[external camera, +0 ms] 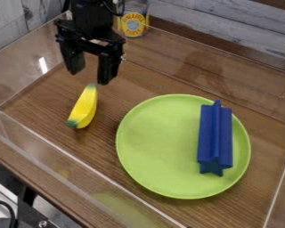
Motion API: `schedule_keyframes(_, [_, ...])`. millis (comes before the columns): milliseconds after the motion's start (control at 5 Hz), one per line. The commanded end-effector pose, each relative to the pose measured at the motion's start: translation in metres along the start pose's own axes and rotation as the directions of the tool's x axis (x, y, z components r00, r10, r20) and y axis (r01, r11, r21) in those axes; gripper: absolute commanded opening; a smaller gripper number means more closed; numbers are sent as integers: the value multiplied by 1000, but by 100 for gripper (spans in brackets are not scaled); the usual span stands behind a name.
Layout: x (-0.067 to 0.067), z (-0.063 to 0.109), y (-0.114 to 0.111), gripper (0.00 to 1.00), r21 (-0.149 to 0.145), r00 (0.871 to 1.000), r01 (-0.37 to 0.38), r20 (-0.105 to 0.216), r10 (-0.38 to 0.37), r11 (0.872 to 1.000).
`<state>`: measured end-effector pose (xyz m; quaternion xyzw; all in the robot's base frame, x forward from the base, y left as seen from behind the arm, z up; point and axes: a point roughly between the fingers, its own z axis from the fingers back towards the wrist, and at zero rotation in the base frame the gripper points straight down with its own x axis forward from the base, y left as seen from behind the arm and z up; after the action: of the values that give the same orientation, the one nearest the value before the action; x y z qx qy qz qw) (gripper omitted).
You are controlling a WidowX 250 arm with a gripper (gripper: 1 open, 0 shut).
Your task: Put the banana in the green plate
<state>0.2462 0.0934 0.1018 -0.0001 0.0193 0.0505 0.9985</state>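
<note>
1. Holding one blue ridged block (215, 136) at its 3 o'clock side: one green plate (151, 147), widest item, otherwise bare.
2. One gripper (89, 70), fingers spread wide, pointing down, empty, at 12 o'clock from the fruit.
3. One banana (83, 106), on the wooden table (181, 71) at 9 o'clock of the plate, apart from it. Straddle its middle across the narrow width before you close.
</note>
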Motion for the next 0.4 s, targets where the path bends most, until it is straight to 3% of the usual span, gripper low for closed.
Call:
schedule_keyframes(0, [2,1,5,100,13,1000,-8,20,7,1000])
schedule_keyframes(200, [1,-6,6,100,13,1000,-8,10,8,1000])
